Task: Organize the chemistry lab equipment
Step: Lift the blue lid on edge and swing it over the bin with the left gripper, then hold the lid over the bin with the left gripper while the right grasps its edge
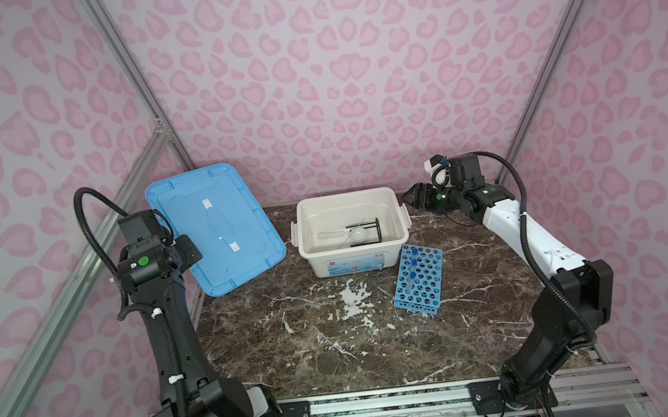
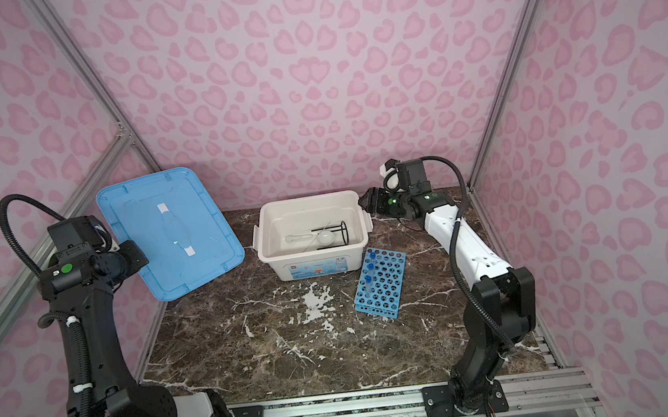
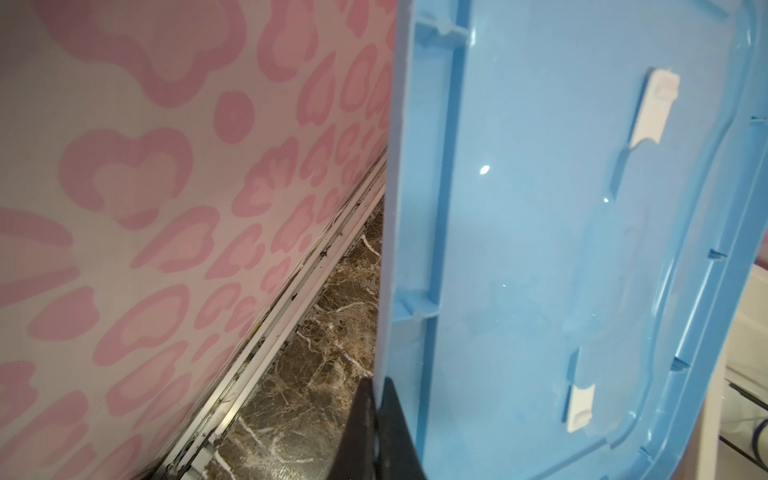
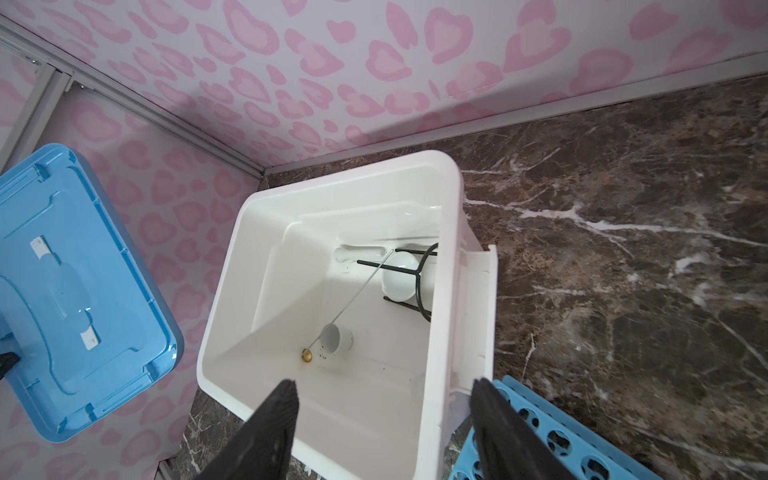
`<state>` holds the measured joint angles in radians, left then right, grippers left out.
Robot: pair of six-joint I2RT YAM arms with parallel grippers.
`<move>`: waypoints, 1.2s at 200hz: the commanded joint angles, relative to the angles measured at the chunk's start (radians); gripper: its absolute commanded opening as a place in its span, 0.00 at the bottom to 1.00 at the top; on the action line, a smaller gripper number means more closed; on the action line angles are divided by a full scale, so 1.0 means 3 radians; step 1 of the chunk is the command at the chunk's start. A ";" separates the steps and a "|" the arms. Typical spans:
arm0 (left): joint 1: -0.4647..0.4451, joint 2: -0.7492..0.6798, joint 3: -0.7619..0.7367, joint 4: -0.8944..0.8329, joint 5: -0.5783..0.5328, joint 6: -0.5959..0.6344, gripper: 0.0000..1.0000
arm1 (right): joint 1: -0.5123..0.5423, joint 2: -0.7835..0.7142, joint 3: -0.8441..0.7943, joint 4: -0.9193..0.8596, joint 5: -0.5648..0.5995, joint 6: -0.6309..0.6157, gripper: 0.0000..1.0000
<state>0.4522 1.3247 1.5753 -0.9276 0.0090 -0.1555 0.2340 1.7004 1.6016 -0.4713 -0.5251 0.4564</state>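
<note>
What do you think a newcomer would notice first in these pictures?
The large blue lid, held tilted at the left by the left gripper shut on its edge. Next, the open white box at the back centre holding a black ring stand, and the blue rack lying beside it.

Rim of blue lid (image 3: 540, 257) tight in left gripper (image 3: 377, 388), marble tabletop (image 3: 316, 365) and pink-patterned wall (image 3: 124, 174) behind.
</note>
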 commanded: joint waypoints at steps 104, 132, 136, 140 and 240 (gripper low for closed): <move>-0.0979 0.0180 0.0176 0.0550 0.0573 -0.0385 0.03 | 0.0083 0.0100 -0.0071 0.1058 -0.0726 0.0416 0.75; -0.1287 0.0343 0.0232 0.0657 0.0604 -0.0484 0.03 | 0.0129 0.0168 -0.0098 0.1277 -0.0874 0.0533 0.77; -0.1333 0.0365 0.0239 0.0674 0.0605 -0.0494 0.03 | 0.0140 0.0178 -0.0098 0.1290 -0.0882 0.0541 0.77; -0.1372 0.0399 0.0251 0.0690 0.0604 -0.0501 0.03 | 0.0148 0.0192 -0.0100 0.1304 -0.0887 0.0551 0.77; -0.1985 0.1042 0.0619 0.1044 0.0785 -0.0689 0.03 | 0.0182 0.0325 -0.0176 0.1673 -0.1058 0.0858 0.74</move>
<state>-0.1226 1.6054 1.7203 -0.6903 0.2035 -0.3397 0.2863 1.7863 1.5608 -0.0200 -0.8158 0.6861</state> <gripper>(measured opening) 0.058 0.745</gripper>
